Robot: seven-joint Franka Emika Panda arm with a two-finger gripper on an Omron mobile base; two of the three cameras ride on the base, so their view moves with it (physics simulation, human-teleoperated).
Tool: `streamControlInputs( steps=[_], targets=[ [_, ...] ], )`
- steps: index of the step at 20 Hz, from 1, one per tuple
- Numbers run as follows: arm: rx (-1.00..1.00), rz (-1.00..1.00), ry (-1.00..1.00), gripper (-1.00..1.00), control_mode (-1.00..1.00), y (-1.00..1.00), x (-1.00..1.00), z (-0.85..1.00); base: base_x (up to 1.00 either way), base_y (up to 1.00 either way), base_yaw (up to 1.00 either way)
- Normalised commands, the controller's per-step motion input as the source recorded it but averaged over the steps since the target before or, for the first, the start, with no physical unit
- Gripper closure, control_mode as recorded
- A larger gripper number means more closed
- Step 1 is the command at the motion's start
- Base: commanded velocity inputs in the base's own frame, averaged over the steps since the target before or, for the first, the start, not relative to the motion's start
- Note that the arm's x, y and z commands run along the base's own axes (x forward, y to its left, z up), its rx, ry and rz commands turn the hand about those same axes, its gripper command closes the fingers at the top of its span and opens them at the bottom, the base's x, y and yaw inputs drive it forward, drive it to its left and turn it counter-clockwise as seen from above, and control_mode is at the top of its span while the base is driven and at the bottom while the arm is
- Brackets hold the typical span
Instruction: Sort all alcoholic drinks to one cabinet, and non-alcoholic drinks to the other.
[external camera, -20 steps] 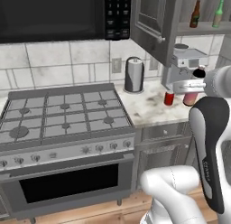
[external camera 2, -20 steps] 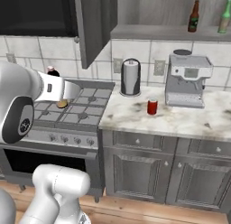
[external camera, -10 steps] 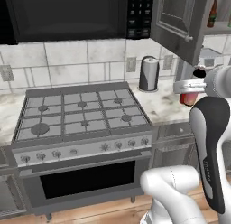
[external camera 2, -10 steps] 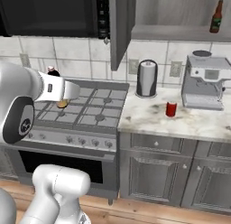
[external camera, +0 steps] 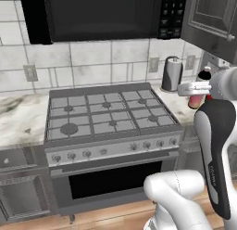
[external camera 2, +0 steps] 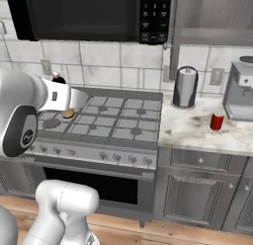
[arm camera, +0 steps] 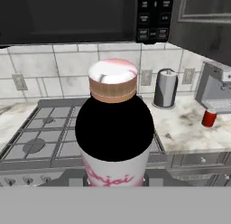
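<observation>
My gripper is shut on the small pink bottle, held upright in front of the stove. In the hand view the pink bottle rises close in the middle and hides my fingertips. In the right base view, the bottle's black shoulder peeks out above the hand. The red soda can stands on the marble counter near the coffee machine; the hand view has the can at the right. An open grey cabinet hangs above that counter, its dark door swung out.
A gas stove with an oven below lies under a black microwave. A grey canister stands at the counter's back, a coffee machine right of it. Base cabinets run under the counter.
The whole picture has slid to the right as the base drove left, so the shelf with the two beer bottles has left the views. The gripper still holds the pink bottle.
</observation>
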Motion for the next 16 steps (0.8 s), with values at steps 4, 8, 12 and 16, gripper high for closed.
streamControlInputs(
  steps=[4, 8, 12, 16],
  targets=[
    [0.0, 0.0, 0.0, 1.0, 1.0, 0.0, 0.0, 0.0, -0.12, 0.61, 0.0],
    [0.0, 0.0, 0.0, 1.0, 1.0, 0.0, 0.0, 0.0, -0.12, 0.61, 0.0],
    [0.0, 0.0, 0.0, 1.0, 1.0, 0.0, 0.0, 0.0, -0.13, 0.65, 0.0],
    [0.0, 0.0, 0.0, 1.0, 1.0, 0.0, 0.0, 0.0, -0.13, 0.66, 0.0]
  ],
)
